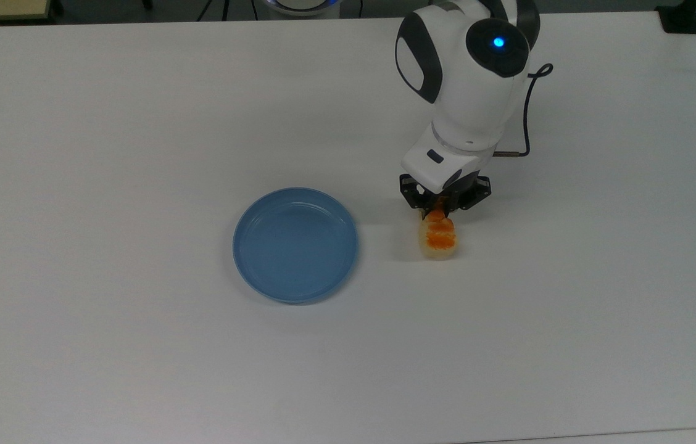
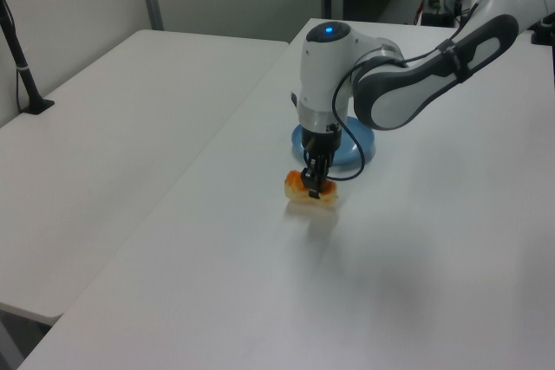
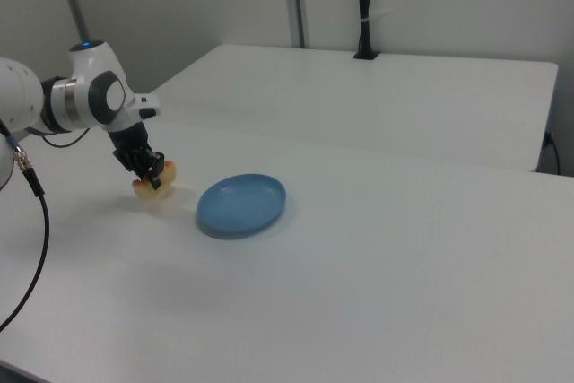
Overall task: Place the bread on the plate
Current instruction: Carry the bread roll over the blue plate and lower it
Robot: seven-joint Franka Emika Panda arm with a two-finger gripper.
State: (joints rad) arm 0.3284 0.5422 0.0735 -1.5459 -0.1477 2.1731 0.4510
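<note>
The bread (image 1: pixel 439 238), a small cream loaf with an orange-brown top, hangs just above the white table (image 1: pixel 138 123) with a faint shadow under it. My gripper (image 1: pixel 440 213) points down and is shut on the loaf's middle; its fingers (image 2: pixel 310 186) pinch the loaf's sides. The left view shows the bread (image 2: pixel 305 191) under the gripper (image 2: pixel 312 190), and the right view shows the bread (image 3: pixel 152 186) held by the gripper (image 3: pixel 152 175). The light blue plate (image 1: pixel 295 246) lies bare on the table to the top view's left of the bread, a short gap away. It is also seen as the plate (image 2: pixel 355 150) and the plate (image 3: pixel 242 204).
A black cable (image 1: pixel 524 105) loops from the arm's wrist. A second white table (image 3: pixel 404 87) stands behind, with a black post (image 3: pixel 364 6) on it. A black clamp (image 1: pixel 678 18) sits at the table's far corner in the top view's right.
</note>
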